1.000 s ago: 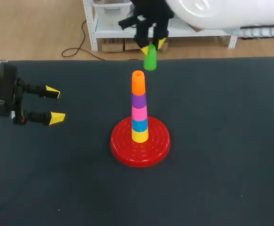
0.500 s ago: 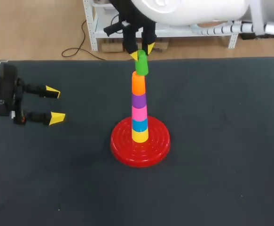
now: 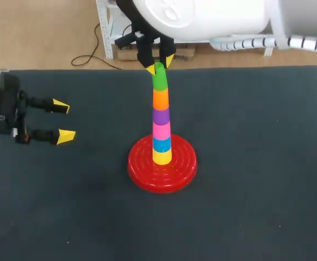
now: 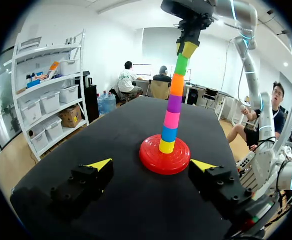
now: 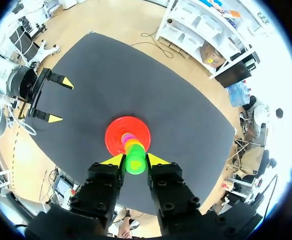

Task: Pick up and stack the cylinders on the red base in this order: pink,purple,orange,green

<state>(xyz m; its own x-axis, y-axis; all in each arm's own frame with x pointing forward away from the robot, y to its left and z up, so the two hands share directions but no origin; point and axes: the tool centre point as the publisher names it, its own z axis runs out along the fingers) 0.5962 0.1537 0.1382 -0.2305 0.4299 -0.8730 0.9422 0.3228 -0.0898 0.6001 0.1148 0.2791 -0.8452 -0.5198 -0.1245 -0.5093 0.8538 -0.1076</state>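
A robotics lab: a dark-covered table (image 3: 256,206) bears the red base (image 3: 142,175), my left arm (image 3: 3,111) to its left, my right arm (image 3: 212,19) over it.

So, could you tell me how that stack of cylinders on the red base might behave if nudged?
Probably apt to tip: the stack is six pieces tall and narrow. The wide red base would likely stay put. While the right tool grips the green cylinder on top, it may be steadied.

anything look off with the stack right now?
Nothing clearly wrong. The green cylinder sits in line atop the orange cylinder, with the right tool shut on it. The tower looks slightly slanted in the left wrist view; lens or real lean, I cannot tell.
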